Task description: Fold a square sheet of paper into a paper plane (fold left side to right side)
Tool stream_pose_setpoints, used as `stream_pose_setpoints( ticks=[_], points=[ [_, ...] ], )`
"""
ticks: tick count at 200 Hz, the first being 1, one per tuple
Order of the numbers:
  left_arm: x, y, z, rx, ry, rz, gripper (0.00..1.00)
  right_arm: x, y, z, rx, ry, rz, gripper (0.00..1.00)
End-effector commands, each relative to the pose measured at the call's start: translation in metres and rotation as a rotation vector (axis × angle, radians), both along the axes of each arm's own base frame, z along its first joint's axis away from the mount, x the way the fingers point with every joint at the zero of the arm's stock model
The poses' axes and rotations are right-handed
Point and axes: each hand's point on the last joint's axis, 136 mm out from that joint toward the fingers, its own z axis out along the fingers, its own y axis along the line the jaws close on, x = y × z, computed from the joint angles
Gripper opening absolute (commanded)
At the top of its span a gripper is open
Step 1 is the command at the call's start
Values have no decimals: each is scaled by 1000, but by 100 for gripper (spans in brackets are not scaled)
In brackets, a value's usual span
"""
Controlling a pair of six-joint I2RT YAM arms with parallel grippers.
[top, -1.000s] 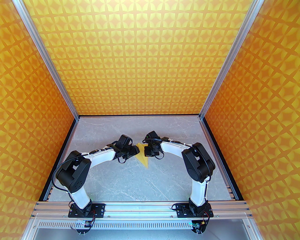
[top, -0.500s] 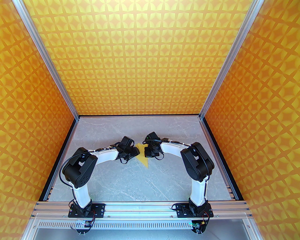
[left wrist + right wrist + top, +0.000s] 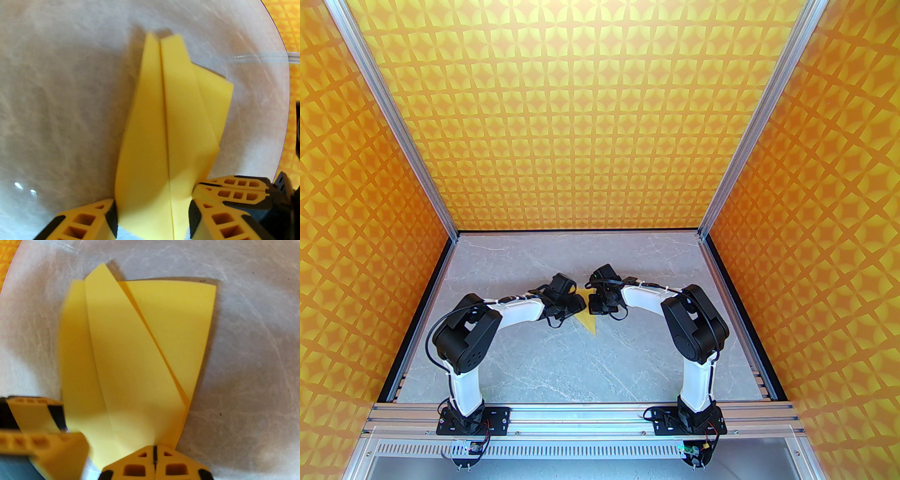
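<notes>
Yellow paper plane point(image 3: 164, 131) on grey table point(image 3: 562, 365), left pincer point(image 3: 152, 211) open astride it, right pincer point(image 3: 154, 451) closed at its edge.

The site is a laboratory robot test cell. Aluminium extrusion posts point(image 3: 401, 122) frame orange star-patterned wall panels point(image 3: 576, 117) around a grey marble-look tabletop point(image 3: 562, 365). Two arm bases point(image 3: 461, 419) are bolted to a slotted aluminium rail point(image 3: 581, 412) at the near edge, with exposed wiring point(image 3: 489, 429).

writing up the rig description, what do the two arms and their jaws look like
The left arm and right arm both have curved white link shells between black joint housings, black cables held by white ties, and black base plates. The jaws are orange-yellow wedges with rectangular cut-outs and black pads.
</notes>
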Motion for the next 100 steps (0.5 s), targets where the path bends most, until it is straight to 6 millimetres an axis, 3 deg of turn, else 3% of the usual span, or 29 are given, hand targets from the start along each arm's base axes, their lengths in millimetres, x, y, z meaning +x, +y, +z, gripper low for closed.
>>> stream_pose_setpoints(
  ticks=[1, 59, 100],
  points=[
    [-5, -16, 1, -49, 4, -19, 54, -23, -12, -29, -56, 94, -1, 0],
    [-7, -17, 14, -160, -66, 5, 53, -25, -14, -31, -60, 99, -5, 0],
    [-11, -15, 1, -167, -72, 4, 48, -25, -8, -28, -8, 108, -8, 0]
  ],
)
